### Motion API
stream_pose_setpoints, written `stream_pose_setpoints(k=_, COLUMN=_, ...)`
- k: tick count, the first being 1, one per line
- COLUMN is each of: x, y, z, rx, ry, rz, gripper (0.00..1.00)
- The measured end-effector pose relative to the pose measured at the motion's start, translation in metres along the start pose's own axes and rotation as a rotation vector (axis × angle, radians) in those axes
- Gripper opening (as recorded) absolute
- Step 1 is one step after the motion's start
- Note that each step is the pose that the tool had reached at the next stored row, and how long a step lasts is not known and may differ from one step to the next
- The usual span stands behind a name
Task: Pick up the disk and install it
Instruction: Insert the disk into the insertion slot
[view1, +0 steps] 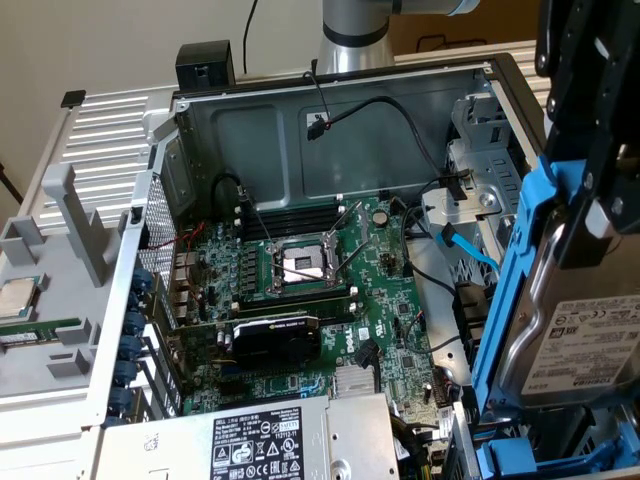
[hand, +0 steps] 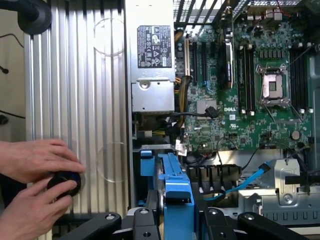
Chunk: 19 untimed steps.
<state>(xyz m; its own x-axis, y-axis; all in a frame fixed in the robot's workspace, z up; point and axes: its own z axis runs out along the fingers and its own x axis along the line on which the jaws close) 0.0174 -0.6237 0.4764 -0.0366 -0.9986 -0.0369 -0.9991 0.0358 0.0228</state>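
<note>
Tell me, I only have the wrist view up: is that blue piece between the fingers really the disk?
Observer: Yes. In the exterior view the disk shows its silver face and white label inside the blue carrier, clamped in the gripper.
Operator: How is it held?
Observer: On edge and leaning slightly, label facing the camera, at the exterior view's right by the drive cage. I cannot tell how close it is to a bay.
Operator: Anything lying outside the case?
Observer: A small square CPU chip sits on a grey tray at the exterior view's left.
</note>
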Motion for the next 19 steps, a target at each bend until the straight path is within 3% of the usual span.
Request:
stream_pose_setpoints(k=7, x=0.0, y=0.0, z=0.0, rx=-0.0001, ry=0.0001, rz=-0.001, gripper=0.36)
stream_pose_setpoints(k=9, x=0.0002, y=0.0, z=0.0002, rx=-0.0002, ry=-0.0022, rz=-0.002, gripper=0.36)
stream_pose_setpoints(k=13, x=0.0007, y=-0.0001, z=0.0002, rx=-0.0013, ry=-0.0158, rz=-0.004, gripper=0.36)
stream_pose_setpoints(k=19, x=0.0032, y=-0.0002, z=0.0001, rx=-0.0019, ry=-0.0176, rz=-0.004, gripper=0.36)
